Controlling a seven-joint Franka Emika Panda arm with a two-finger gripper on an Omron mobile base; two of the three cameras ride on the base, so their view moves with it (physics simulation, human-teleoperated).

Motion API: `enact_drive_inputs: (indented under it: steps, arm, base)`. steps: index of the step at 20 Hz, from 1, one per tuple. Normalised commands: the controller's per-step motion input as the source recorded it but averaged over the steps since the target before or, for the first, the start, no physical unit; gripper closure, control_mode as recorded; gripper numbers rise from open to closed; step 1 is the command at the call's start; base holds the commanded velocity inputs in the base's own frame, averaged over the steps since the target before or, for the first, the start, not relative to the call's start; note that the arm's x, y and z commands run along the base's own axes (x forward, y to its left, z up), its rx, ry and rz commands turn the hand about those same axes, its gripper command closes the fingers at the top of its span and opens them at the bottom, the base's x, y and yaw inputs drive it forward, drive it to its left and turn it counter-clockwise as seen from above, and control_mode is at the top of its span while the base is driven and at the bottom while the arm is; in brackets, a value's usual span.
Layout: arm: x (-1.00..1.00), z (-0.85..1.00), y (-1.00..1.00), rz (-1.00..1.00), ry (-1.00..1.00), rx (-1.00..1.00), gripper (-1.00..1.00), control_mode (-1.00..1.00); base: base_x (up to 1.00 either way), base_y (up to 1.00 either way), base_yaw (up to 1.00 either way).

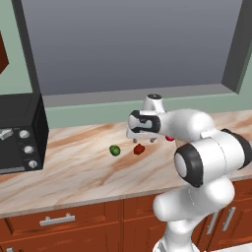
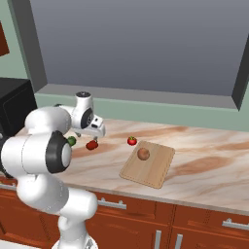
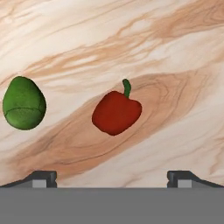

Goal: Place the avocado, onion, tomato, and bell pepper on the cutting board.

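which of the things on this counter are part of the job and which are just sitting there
Part of the job:
- avocado, on the counter
- bell pepper, on the counter
- tomato, on the counter beside the board
- onion, already on the board
- cutting board

Just sitting there:
- black oven at the counter's left end

Counter (image 2: 204,160): cutting board (image 2: 154,170) toward the right, onion (image 2: 143,154) on its far part. Tomato (image 2: 132,141) just off the board's far left corner. Bell pepper (image 2: 92,144) further left; avocado (image 2: 71,141) left of it, near. Toaster oven (image 1: 19,133) at the counter's left end.
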Motion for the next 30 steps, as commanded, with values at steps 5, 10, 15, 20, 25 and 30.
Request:
enact_drive_inputs:
  steps: [5, 10, 15, 20, 25, 30]
  arm:
    - [0.27, -0.18, 0.00, -0.05, 0.01, 0.00, -1.00, -1.00]
    - [0.33, -0.23, 0.00, -0.05, 0.04, 0.00, -1.00, -1.00]
    - [0.29, -0.22, 0.00, -0.05, 0.04, 0.00, -1.00, -1.00]
    - [0.03, -0.13, 0.00, -0.01, 0.00, 0.00, -1.00, -1.00]
    - [0.00, -0.18, 0.00, -0.01, 0.00, 0.00, -1.00, -1.00]
    - [0.00, -0.24, 0.00, -0.02, 0.00, 0.00, -1.00, -1.00]
  base:
    - [0.00, 0.00, 0.00]
    - [0.00, 0.00, 0.00]
    - [0.00, 0.00, 0.00]
    - [0.00, 0.00, 0.00]
    - [0.00, 0.00, 0.00]
    - [0.00, 0.00, 0.00]
